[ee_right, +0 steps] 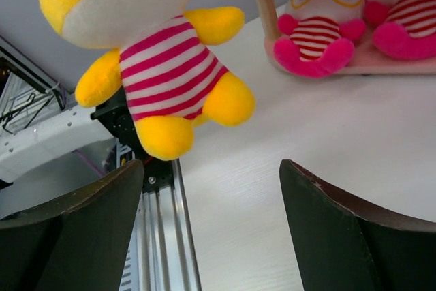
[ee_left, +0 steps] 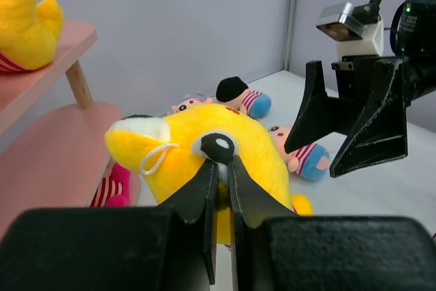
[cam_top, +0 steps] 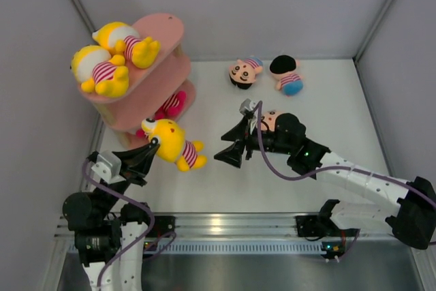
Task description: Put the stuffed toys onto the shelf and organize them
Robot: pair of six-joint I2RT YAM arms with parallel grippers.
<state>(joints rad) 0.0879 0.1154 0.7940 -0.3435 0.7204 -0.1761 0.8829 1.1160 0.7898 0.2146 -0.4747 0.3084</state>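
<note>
My left gripper (cam_top: 151, 144) is shut on the head of a yellow stuffed toy (cam_top: 174, 142) and holds it above the table, just right of the pink shelf (cam_top: 163, 29). In the left wrist view the closed fingers pinch this yellow toy (ee_left: 197, 144) below its eye. Two yellow toys (cam_top: 126, 40) (cam_top: 99, 67) lie on the top tier. Magenta toys (ee_right: 317, 39) (ee_right: 409, 25) sit on the bottom tier. My right gripper (cam_top: 231, 143) is open and empty, facing the hanging yellow toy (ee_right: 163, 66). Two pink-faced toys (cam_top: 244, 71) (cam_top: 286, 73) lie at the back; a third (cam_top: 270, 119) lies under the right arm.
Grey walls enclose the table on the left, back and right. The shelf stands against the left wall. An aluminium rail (cam_top: 225, 226) runs along the near edge. The right gripper (ee_left: 347, 127) is close to the held toy in the left wrist view.
</note>
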